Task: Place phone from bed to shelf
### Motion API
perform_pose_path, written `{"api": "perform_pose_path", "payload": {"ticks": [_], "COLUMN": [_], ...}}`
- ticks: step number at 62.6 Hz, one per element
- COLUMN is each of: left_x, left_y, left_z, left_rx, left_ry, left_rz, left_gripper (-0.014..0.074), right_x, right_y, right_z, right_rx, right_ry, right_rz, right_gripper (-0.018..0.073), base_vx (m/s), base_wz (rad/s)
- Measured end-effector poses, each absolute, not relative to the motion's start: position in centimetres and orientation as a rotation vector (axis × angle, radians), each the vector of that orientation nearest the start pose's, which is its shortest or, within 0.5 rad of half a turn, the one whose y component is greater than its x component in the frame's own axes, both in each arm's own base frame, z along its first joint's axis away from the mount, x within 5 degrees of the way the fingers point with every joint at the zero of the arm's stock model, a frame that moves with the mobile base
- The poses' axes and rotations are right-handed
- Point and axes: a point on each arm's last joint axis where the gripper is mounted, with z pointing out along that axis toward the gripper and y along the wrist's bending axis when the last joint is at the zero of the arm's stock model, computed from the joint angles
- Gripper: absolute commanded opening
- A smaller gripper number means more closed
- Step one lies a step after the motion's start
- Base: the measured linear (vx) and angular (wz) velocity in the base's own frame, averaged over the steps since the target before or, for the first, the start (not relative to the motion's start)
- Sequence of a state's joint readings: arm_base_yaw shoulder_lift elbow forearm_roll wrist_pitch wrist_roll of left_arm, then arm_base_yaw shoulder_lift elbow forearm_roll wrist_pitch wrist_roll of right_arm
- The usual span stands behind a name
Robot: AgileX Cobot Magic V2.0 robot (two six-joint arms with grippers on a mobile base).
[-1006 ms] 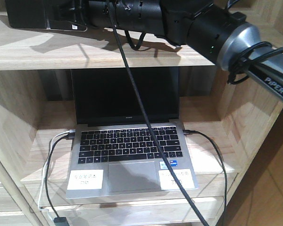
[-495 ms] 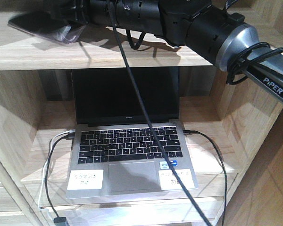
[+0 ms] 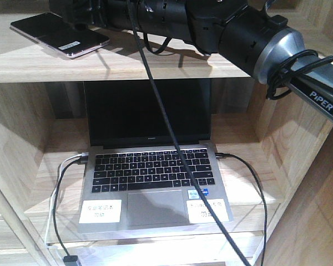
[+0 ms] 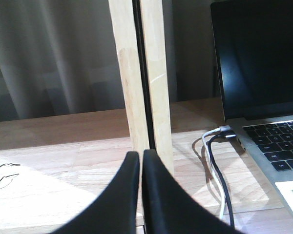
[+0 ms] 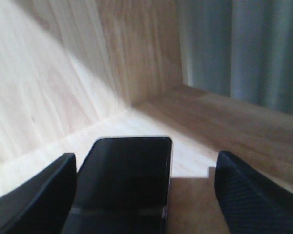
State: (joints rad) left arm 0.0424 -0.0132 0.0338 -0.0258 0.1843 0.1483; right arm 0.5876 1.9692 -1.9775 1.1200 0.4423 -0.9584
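Black rubber-faced jaws of the right gripper (image 5: 145,195) stand wide apart around the phone (image 5: 123,180), which lies flat on the shelf (image 5: 53,112) of pale wood, no longer clamped. Seen from the front, the phone (image 3: 60,34) rests near the left end of the upper shelf board (image 3: 127,64), its pinkish rim close to the front edge, with the right arm's dark wrist just beside it. The left gripper (image 4: 140,195) sits with jaws pressed together lower down, facing a wooden upright (image 4: 141,78) and the grey laptop (image 3: 152,172) with its cables. With the phone apparently delivered, the step in hand looks like the retreat: it would go best as a straight lift or pull back, jaws wide, so neither pad drags the phone toward the edge.
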Motion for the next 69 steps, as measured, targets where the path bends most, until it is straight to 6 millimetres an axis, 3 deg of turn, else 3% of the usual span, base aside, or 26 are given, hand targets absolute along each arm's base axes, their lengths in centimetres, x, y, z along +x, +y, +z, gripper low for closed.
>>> {"api": "perform_pose_path", "payload": {"ticks": [9,23,38,47,69], "left_x": [5.6,5.6,5.6,5.6,5.6], "left_y": [0.2,0.2,0.2,0.2,0.2], "left_z": [18.6,18.6,18.6,18.6,18.6], "left_rx": [0.072,0.072,0.072,0.072,0.072], "left_ry": [1.688,1.688,1.688,1.688,1.688], "left_rz": [0.12,0.12,0.12,0.12,0.12], "left_gripper": [0.0001,0.0001,0.0001,0.0001,0.0001], "right_x": [36.8,34.9,32.6,30.4,24.0], "right_y": [28.7,27.6,26.5,24.9,19.0], "right_z": [42.0,44.8,47.3,48.3,45.3], "right_rx": [-0.703,-0.714,-0.748,-0.727,-0.646], "right_ry": [1.586,1.549,1.515,1.508,1.553], "right_rz": [0.853,0.857,0.894,0.882,0.726], "right_gripper": [0.0389,-0.0011,-0.0008,-0.0006,-0.0006], "base_vx": [0.0,0.0,0.0,0.0,0.0], "base_wz": [0.0,0.0,0.0,0.0,0.0]}}
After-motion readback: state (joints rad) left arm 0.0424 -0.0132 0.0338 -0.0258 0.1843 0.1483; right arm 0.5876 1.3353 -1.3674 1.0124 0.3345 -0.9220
